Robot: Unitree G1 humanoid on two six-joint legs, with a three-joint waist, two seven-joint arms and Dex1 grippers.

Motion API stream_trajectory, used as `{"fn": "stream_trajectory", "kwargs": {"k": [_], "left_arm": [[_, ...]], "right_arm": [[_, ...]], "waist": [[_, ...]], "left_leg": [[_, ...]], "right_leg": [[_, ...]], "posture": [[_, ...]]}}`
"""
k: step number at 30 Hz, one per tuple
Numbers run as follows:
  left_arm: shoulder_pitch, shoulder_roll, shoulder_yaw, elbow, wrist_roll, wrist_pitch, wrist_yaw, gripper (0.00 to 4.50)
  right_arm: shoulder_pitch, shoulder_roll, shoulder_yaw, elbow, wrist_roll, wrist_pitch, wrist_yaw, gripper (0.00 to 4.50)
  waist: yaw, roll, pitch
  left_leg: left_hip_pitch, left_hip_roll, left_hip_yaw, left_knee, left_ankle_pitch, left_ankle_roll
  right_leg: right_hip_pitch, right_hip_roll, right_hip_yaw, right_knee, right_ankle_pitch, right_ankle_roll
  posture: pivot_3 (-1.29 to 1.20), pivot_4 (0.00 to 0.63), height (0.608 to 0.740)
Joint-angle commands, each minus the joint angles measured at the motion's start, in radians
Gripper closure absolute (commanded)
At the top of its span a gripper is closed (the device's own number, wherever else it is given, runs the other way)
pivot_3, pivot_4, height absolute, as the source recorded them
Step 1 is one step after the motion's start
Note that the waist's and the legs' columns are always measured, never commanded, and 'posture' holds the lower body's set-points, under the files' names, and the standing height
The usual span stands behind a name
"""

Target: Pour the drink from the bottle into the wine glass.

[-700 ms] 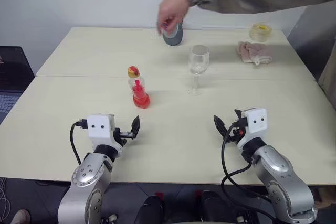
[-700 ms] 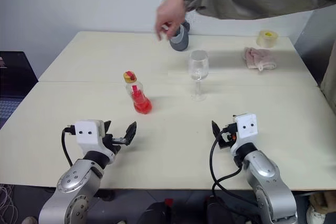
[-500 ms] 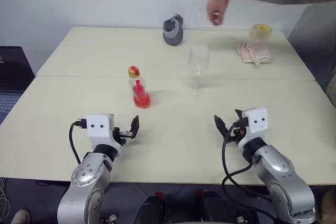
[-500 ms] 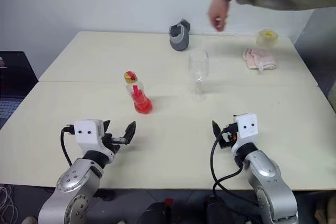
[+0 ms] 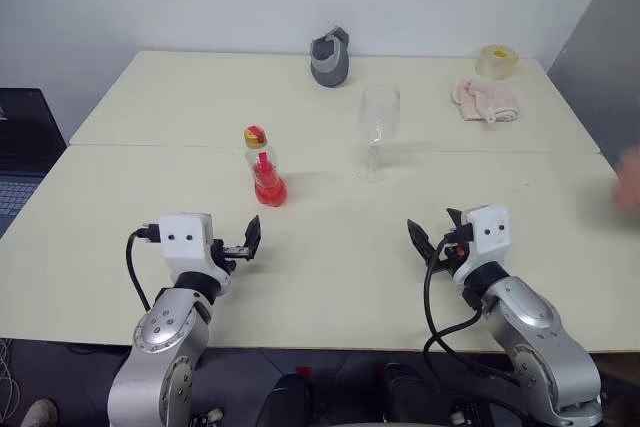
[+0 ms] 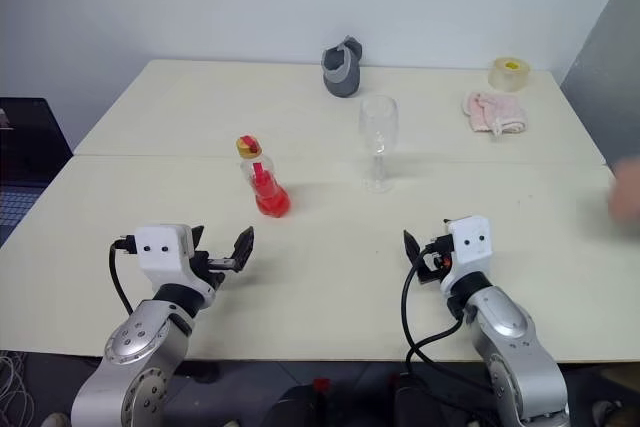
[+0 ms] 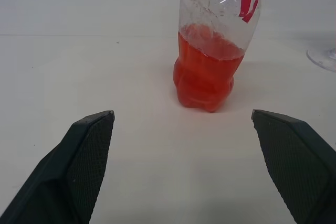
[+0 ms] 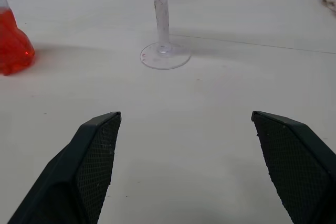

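The bottle [image 5: 262, 169], small and clear with a yellow cap, stands upright left of the table's middle, its round base holding the red drink [image 5: 268, 188]. The clear wine glass [image 5: 377, 127] stands upright to its right, with no drink in its bowl. My left gripper [image 7: 182, 114] is open and level near the front edge, pointing at the bottle [image 7: 218, 40] a short way ahead, with the drink [image 7: 206, 74] between its finger lines. My right gripper [image 8: 186, 114] is open too, aimed at the glass's foot [image 8: 165, 56], well short of it. Neither gripper touches anything.
A grey cup-like object [image 5: 330, 59] sits at the far edge behind the glass. A tape roll [image 5: 494, 60] and a pink cloth [image 5: 485, 99] lie at the far right. A person's blurred hand [image 5: 630, 182] shows at the right edge. A laptop [image 5: 15, 162] is left of the table.
The person's arm, which reached over the far side by the grey object, let it go and drew back to the right. Bottle, glass and both grippers stayed put.
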Motion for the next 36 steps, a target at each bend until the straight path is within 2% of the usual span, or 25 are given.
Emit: {"fn": "stream_trajectory", "kwargs": {"k": [1,8,13,17,19,27,36], "left_arm": [[-0.010,0.000,0.003,-0.022,0.003,-0.024,0.001,0.01],[-0.039,0.006,0.007,0.012,0.016,-0.043,0.003,0.01],[-0.129,0.002,0.010,0.123,0.036,-0.112,0.007,0.01],[-0.161,0.000,-0.062,0.192,0.076,-0.194,-0.022,0.01],[-0.187,-0.008,-0.077,0.239,0.087,-0.219,-0.020,0.01],[-0.269,-0.027,-0.113,0.374,0.120,-0.324,-0.026,0.01],[-0.342,-0.052,-0.138,0.512,0.160,-0.437,-0.027,0.01]], "right_arm": [[-0.005,-0.008,-0.021,-0.040,0.010,-0.015,0.005,0.23],[-0.009,-0.026,-0.031,-0.041,0.043,-0.042,0.056,0.23],[0.006,-0.090,-0.045,-0.065,0.179,-0.060,0.222,0.23],[-0.003,-0.178,-0.064,-0.064,0.317,-0.054,0.393,0.23],[-0.018,-0.207,-0.063,-0.050,0.346,-0.058,0.428,0.23],[-0.100,-0.237,-0.053,0.024,0.352,-0.079,0.451,0.23],[-0.118,-0.244,-0.053,0.025,0.382,-0.067,0.459,0.23]], "waist": [[0.000,0.000,0.000],[0.000,0.000,0.000],[0.000,0.000,0.000],[0.000,0.000,0.000],[0.001,0.000,0.000],[0.001,0.000,0.000],[0.003,0.000,0.000]], "left_leg": [[0.000,0.000,0.000,0.000,0.000,0.000],[0.000,0.000,0.000,0.000,0.000,0.000],[0.000,0.000,0.001,0.000,-0.001,0.002],[0.000,0.000,0.001,0.000,-0.001,0.002],[0.000,0.000,0.001,0.000,-0.001,0.002],[0.000,0.000,0.000,0.001,-0.001,0.002],[0.000,-0.001,0.000,0.001,0.000,0.000]], "right_leg": [[0.000,0.000,0.000,0.000,0.000,0.000],[0.000,0.000,0.000,0.000,0.000,0.000],[0.000,0.000,-0.001,0.000,0.000,0.000],[0.000,0.000,0.000,0.000,0.000,0.000],[0.001,0.000,-0.001,0.000,0.000,0.000],[0.001,0.000,-0.001,0.000,0.000,0.000],[0.001,0.000,-0.001,0.000,0.000,0.000]], "posture": [[0.00,0.150,0.740],[0.00,0.150,0.740],[0.00,0.150,0.740],[0.00,0.150,0.740],[0.00,0.150,0.740],[0.00,0.150,0.740],[0.00,0.150,0.740]]}}
